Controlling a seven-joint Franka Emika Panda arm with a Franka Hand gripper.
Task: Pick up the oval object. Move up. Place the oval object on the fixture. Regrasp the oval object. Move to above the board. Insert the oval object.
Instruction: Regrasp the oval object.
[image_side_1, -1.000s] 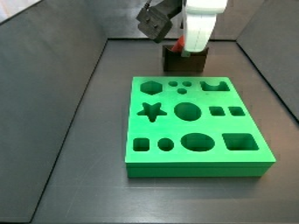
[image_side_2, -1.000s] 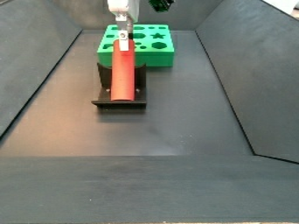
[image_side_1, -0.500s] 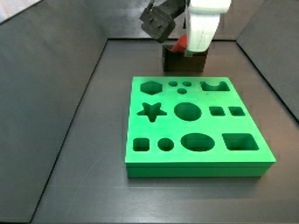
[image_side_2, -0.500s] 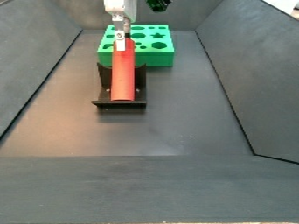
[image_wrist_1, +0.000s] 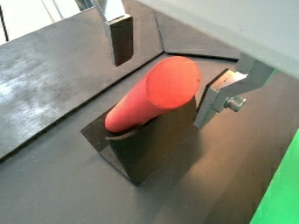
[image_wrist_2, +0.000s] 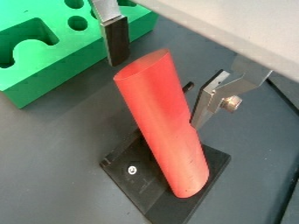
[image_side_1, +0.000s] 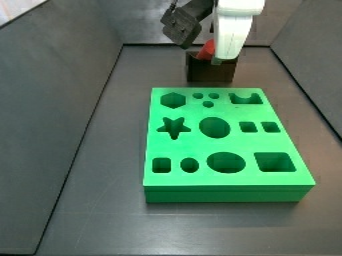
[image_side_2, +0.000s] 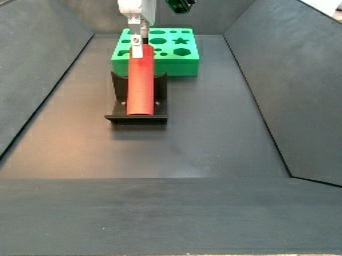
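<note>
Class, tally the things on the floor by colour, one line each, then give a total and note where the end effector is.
Red: 1, the oval object
Green: 1, the board
Dark: 1, the fixture
Total: 3
The end effector straddles the oval object's upper end, fingers apart.

From my station, the gripper (image_side_1: 210, 50) is cut off by the top edge in both side views, and its fingers (image_wrist_1: 121, 39) run out of frame in both wrist views. The arm hides most of the red oval peg (image_side_1: 205, 49) in a side view. The green board (image_wrist_2: 47, 48) is cropped at the edge.
</note>
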